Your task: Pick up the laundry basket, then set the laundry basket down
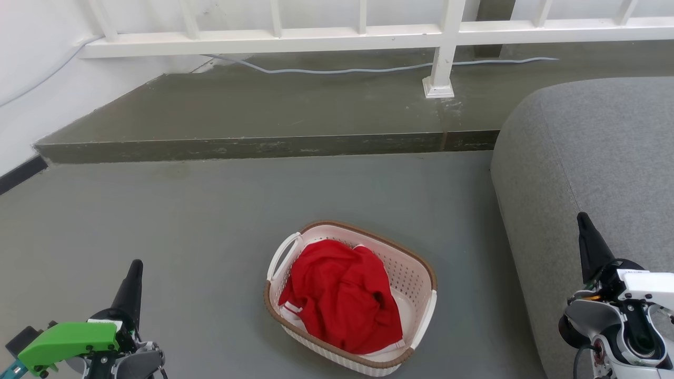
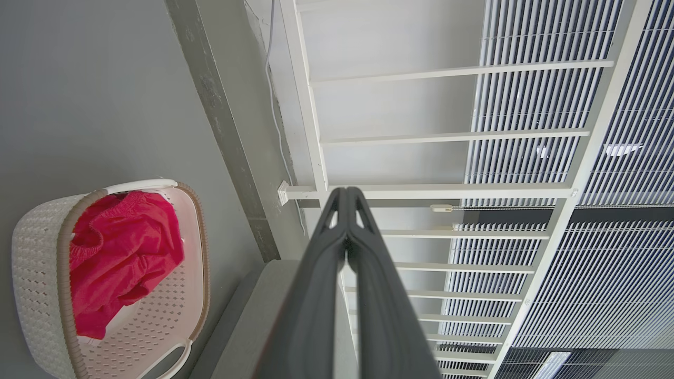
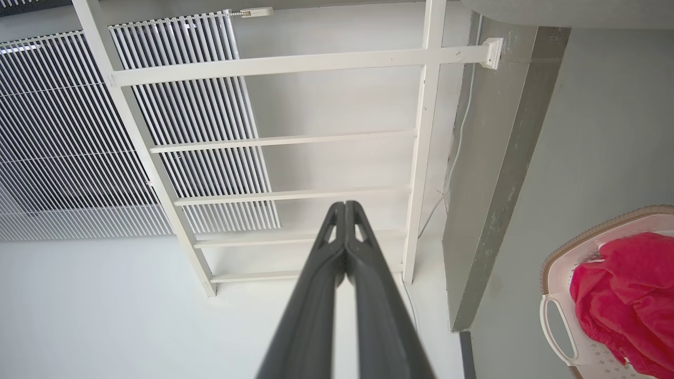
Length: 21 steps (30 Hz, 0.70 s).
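The laundry basket (image 1: 416, 273) stands on the grey floor in the lower middle of the head view, cream-white with perforated walls, a brown rim and white loop handles. A red garment (image 1: 342, 295) lies bunched inside it. My left gripper (image 1: 136, 266) is at the lower left, shut and empty, well to the left of the basket. At the lower right, my right gripper (image 1: 582, 218) is shut and empty, in front of the sofa. The basket (image 2: 37, 273) also appears at the lower left of the left wrist view, and the basket (image 3: 558, 273) at the right edge of the right wrist view.
A grey sofa (image 1: 595, 173) fills the right side, close to the basket. A raised concrete step (image 1: 263, 145) runs across behind, with a white railing (image 1: 442, 52) and a grey cable (image 1: 368, 68) on it. A white wall (image 1: 31, 68) is at the far left.
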Motion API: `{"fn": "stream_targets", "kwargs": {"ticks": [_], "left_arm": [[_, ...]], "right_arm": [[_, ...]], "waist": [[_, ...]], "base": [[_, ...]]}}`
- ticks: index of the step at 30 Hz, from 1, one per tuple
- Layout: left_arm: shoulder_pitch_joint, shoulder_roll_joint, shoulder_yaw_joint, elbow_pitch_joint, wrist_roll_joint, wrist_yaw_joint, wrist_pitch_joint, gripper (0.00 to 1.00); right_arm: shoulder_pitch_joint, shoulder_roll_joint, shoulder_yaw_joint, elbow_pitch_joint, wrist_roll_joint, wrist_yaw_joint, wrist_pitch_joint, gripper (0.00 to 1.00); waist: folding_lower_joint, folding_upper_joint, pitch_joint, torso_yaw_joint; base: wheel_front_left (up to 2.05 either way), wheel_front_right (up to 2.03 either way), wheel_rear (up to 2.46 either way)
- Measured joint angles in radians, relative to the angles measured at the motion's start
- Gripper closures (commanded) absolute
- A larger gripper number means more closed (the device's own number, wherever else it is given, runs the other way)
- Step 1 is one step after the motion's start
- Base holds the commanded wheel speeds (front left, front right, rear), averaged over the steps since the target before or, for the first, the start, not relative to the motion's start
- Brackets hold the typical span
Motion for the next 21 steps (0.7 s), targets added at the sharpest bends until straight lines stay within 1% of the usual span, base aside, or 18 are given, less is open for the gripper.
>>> {"fn": "stream_targets", "kwargs": {"ticks": [21], "left_arm": [[0.000,0.000,0.000,0.000,0.000,0.000,0.000,1.00]], "right_arm": [[0.000,0.000,0.000,0.000,0.000,0.000,0.000,1.00]], "waist": [[0.0000,0.0000,0.000,0.000]], "base": [[0.00,0.00,0.00]]}}
